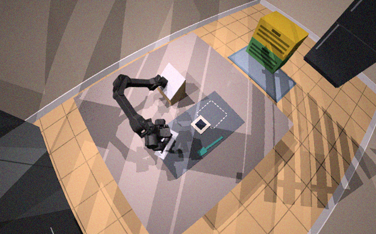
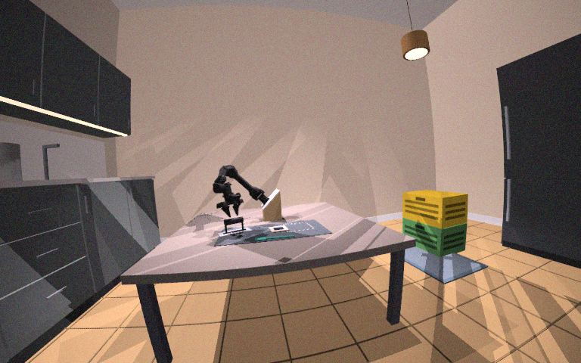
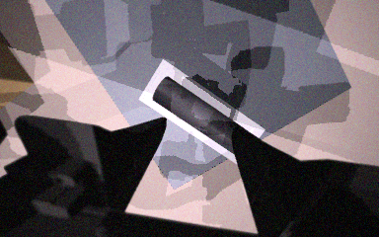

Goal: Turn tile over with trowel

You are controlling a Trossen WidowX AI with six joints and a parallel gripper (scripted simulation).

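Observation:
A cream tile [image 1: 201, 124] [image 2: 278, 228] with a dark square facing up lies on the grey mat [image 1: 230, 128] [image 2: 315, 230], at the near-left corner of the dashed outline [image 1: 205, 105]. A trowel with a white flat blade [image 1: 161, 154] [image 3: 153, 92] and a dark bar handle [image 3: 188, 104] [image 2: 233, 224] rests at the mat's left corner. My gripper [image 1: 164, 135] [image 2: 231, 210] [image 3: 198, 126] is open and hangs above that handle without touching it. A teal hand tool [image 1: 209, 146] [image 2: 274, 237] lies flat on the mat in front of the tile.
A tan wedge block with a white sloped face [image 1: 173, 82] [image 2: 272, 204] stands behind the mat by the arm's base. Yellow and green crates [image 1: 275, 40] [image 2: 434, 222] are stacked on the floor to the right, off the table [image 1: 200, 183].

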